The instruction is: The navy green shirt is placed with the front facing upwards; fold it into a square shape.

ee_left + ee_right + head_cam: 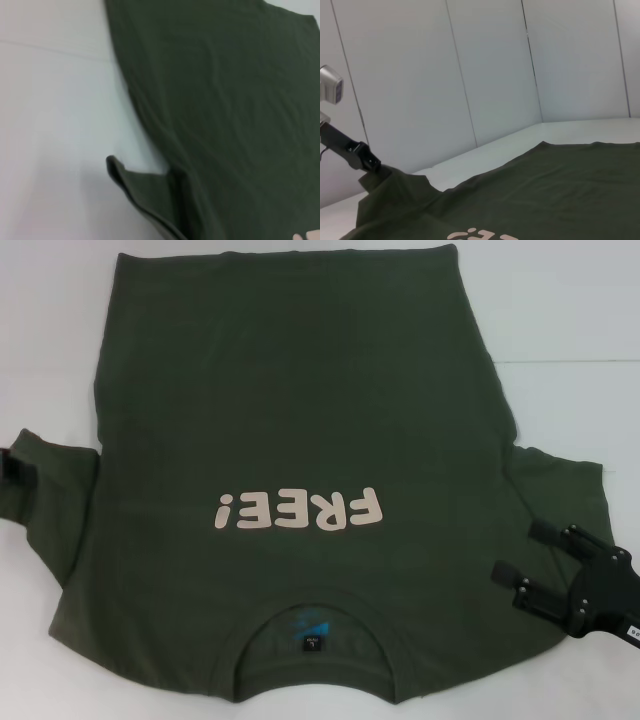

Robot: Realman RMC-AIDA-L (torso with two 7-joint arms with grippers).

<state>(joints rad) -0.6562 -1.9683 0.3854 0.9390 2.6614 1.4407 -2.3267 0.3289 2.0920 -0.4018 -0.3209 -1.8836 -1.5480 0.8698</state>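
Left gripper (18,468) sits at the shirt's left sleeve, apparently pinching the sleeve edge, its fingers almost fully closed. Right gripper (520,558) is over the right sleeve, its two fingers spread apart with nothing between them. The navy green shirt (300,440) lies flat on the white table (580,320), front up, "FREE!" lettering (298,510) showing, collar (315,625) nearest the robot.

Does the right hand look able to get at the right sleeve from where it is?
Probably yes. The right hand hangs open just over the shirt's right sleeve, fingers pointing almost level over the cloth, with nothing between them. The left hand is far off, at the other sleeve.
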